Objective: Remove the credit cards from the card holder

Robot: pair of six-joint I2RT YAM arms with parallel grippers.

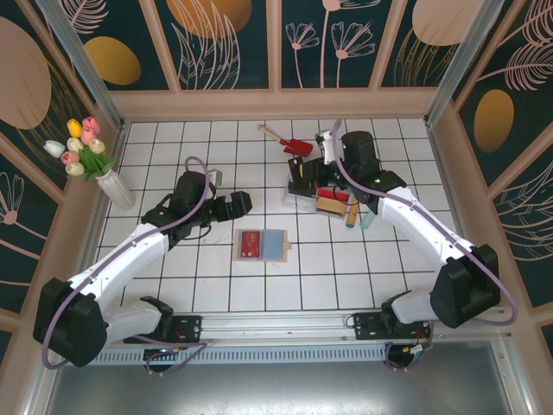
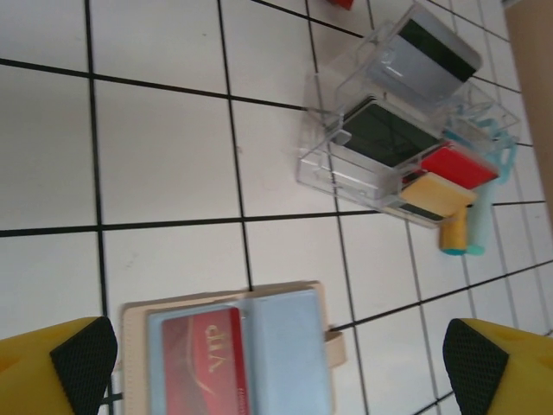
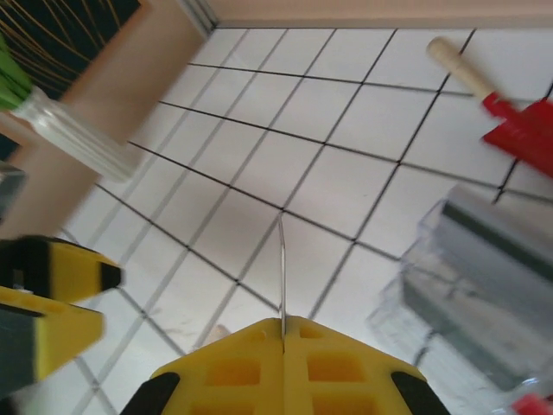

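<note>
The card holder [image 1: 262, 245] lies open and flat on the tiles, tan outside, blue-grey inside. A red credit card [image 1: 250, 245] sits in its left pocket, also plain in the left wrist view [image 2: 203, 363] on the card holder [image 2: 289, 346]. My left gripper [image 1: 238, 205] hovers over it, open wide [image 2: 281, 363], holding nothing. My right gripper [image 1: 301, 169] is beside the clear tray, shut [image 3: 282, 322] on a thin card [image 3: 280, 259] seen edge-on. Other cards, a grey one [image 2: 423, 56] and a dark one [image 2: 393, 134], stand in the tray.
The clear plastic tray [image 1: 295, 201] [image 2: 324, 169] sits right of centre with red and tan items in it. Orange and teal markers [image 1: 359, 213] lie beside it. A red toy shovel [image 1: 289, 141] is behind, a vase of tulips [image 1: 95, 160] at far left. Walls enclose the floor.
</note>
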